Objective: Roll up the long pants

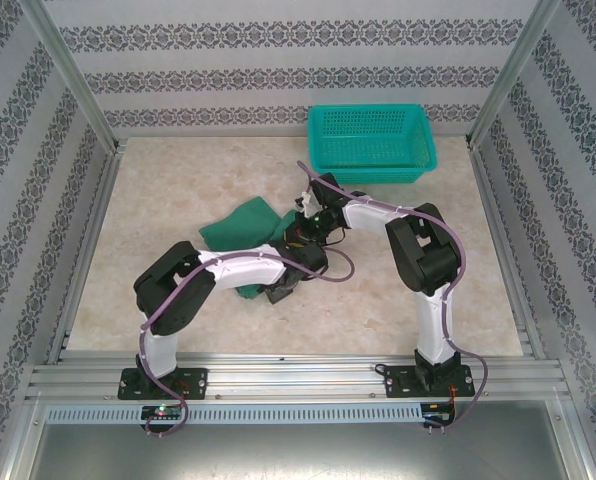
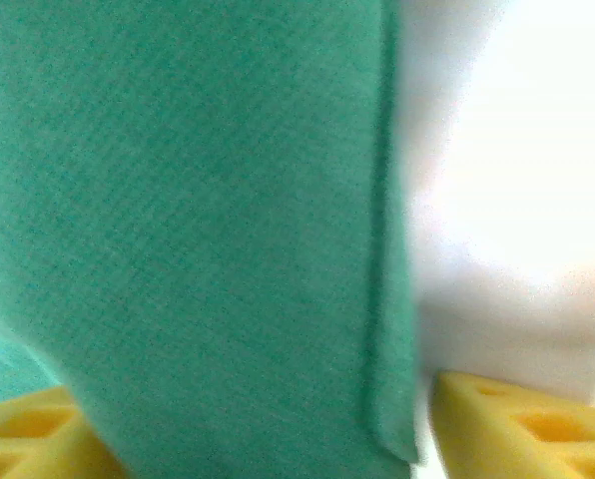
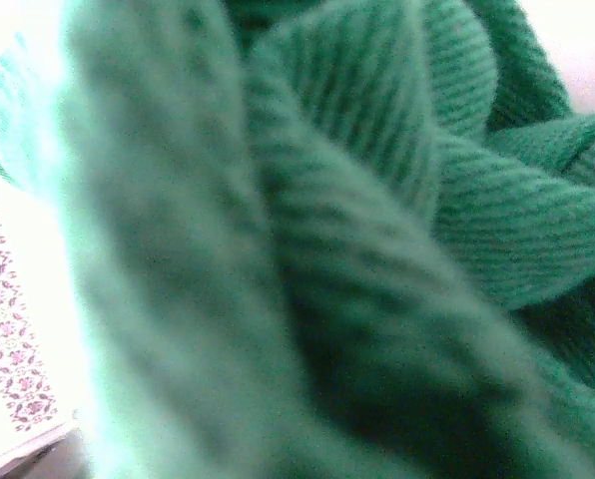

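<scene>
Where the left arm reaches in from its base across the table (image 1: 148, 210), the left gripper (image 1: 278, 288) sits low on the near edge of the long pants (image 1: 240, 225). In its wrist view the yellow pads (image 2: 522, 429) stand apart with a flat fold of green cloth between them, and a thin bright gap separates the cloth's hem from the right-hand pad, so the jaws are spread, not pinching. The pants lie bunched at the middle of the table, one flap spreading leftward. Just right of that heap, the right gripper (image 1: 303, 224) is pushed into the cloth; rumpled ribbed folds press close to its wrist camera, and I cannot tell whether its fingers are apart or together. Farther right and back, a teal mesh basket (image 1: 373, 150) stands apart from the pants.
</scene>
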`<control>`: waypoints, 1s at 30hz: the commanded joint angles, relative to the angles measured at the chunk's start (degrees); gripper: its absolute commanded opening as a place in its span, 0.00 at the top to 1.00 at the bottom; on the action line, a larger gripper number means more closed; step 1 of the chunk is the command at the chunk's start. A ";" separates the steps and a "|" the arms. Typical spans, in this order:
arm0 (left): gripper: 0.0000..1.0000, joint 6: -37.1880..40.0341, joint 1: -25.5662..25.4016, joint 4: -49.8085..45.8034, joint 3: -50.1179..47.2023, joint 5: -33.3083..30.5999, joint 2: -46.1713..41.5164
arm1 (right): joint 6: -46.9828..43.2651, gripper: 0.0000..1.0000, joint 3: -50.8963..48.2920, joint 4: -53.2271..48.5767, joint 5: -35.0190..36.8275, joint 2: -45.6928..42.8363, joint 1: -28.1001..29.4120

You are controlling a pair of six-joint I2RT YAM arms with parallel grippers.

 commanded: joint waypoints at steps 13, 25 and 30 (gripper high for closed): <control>1.00 -1.29 3.55 -4.77 3.80 26.20 3.92 | 1.96 0.93 -7.48 0.65 12.64 -5.50 -5.73; 1.00 -4.97 9.63 -5.61 7.75 62.27 -3.85 | -3.29 0.70 -8.00 -7.66 19.92 -22.03 -10.02; 1.00 -16.11 18.68 10.25 0.05 88.63 -5.76 | -4.15 0.62 -11.33 -8.15 17.09 -25.95 -9.61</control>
